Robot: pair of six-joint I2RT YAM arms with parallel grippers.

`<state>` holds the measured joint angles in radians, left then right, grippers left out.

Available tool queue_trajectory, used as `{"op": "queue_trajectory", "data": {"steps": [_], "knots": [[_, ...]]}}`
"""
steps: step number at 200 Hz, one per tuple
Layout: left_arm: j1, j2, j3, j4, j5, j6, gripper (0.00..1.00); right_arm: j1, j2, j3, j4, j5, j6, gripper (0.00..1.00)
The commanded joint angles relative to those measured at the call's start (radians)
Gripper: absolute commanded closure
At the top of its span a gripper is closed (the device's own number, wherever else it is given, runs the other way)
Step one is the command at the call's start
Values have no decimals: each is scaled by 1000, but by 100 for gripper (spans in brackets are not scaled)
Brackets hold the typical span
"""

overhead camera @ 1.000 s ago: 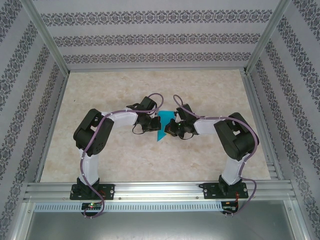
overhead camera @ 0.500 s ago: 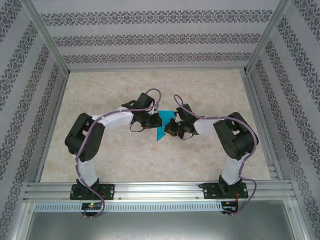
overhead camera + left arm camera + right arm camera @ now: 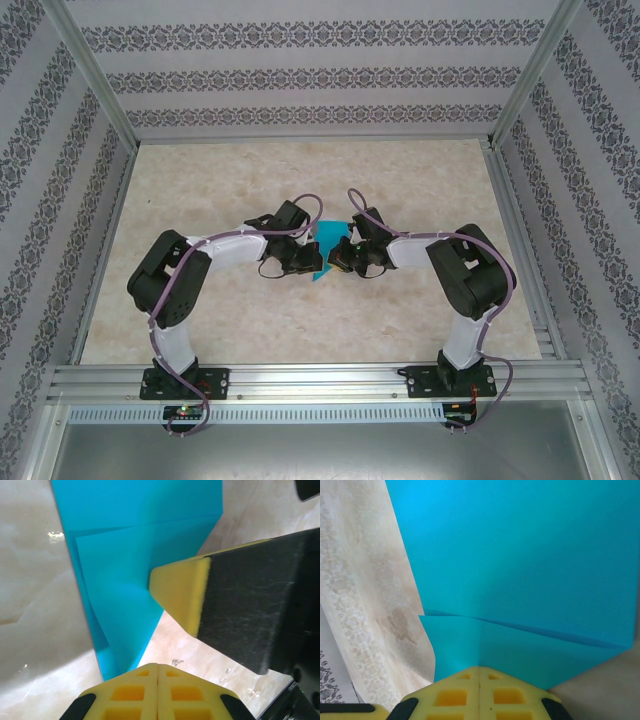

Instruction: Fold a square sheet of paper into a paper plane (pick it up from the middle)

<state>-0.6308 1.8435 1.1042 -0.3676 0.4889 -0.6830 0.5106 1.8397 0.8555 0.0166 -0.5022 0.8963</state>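
Note:
The folded teal-blue sheet of paper point(image 3: 326, 236) lies on the table between my two grippers, with layered diagonal folds and a narrow point towards the near side point(image 3: 125, 570). My left gripper point(image 3: 307, 261) is shut, with nothing in the seam of its yellow pads point(image 3: 158, 667). The paper's point lies just beside and under its left pad. My right gripper point(image 3: 338, 251) is shut too, and its yellow tip point(image 3: 177, 594) presses onto the paper's right side. In the right wrist view the paper point(image 3: 520, 555) spreads ahead of the shut right gripper point(image 3: 479, 670), and a crease runs to the seam.
The beige marbled tabletop point(image 3: 220, 180) is enclosed by patterned walls and an aluminium frame point(image 3: 300, 380) along the near edge. Both arms bend inward to meet at the table's middle.
My left gripper has moved a little nearer and higher, along the paper towards its point, and its elbow has swung left. The right arm and the paper have stayed put.

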Motion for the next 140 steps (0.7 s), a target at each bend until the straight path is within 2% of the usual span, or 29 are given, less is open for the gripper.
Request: {"op": "queue_trajectory", "data": {"steps": [1,48,140], "knots": [[-12,23,14,8,4,-10,93,16,47,-2,-42,47,8,100],[-21,56,33,9,6,-15,93,16,55,2,-43,47,9,100],[-22,54,-1,-49,-69,2,93,12,64,3,-56,48,-1,100]]}}
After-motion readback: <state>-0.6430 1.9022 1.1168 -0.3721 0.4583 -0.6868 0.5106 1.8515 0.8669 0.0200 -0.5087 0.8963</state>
